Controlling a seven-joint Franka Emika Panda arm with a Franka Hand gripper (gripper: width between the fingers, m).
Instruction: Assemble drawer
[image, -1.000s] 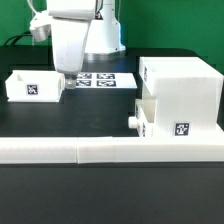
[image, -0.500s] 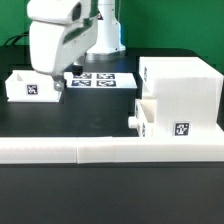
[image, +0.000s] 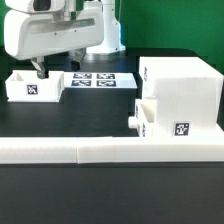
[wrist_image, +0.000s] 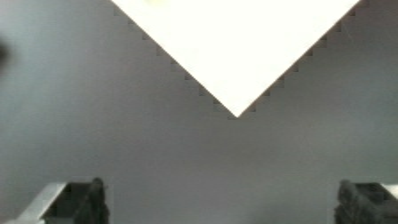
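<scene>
The black worktop (image: 70, 115) carries everything. Largest on it is the drawer's boxy housing (image: 185, 85), standing toward the exterior view's right edge, with one small tray (image: 148, 120) already partly pushed into its lower front, round knob (image: 131, 120) sticking out toward the middle of the worktop. The long white bar (image: 100, 152) lies across the worktop. The marker board (image: 103, 80) lies flat near the back edge.

The arm has swung across: a second ago its white body hung above the marker board, and now it stands over the back corner on the exterior view's left, where the second loose tray (image: 34, 86) sits. The hand (image: 40, 70) hovers over the bare worktop beside that tray.

The wrist view shows both dark fingertips (wrist_image: 71, 200) set wide apart with nothing between them, and a white corner, likely of this tray, ahead over the dark surface.

I judge the move as an approach to pick up the second tray; gripping one wall comes next.
</scene>
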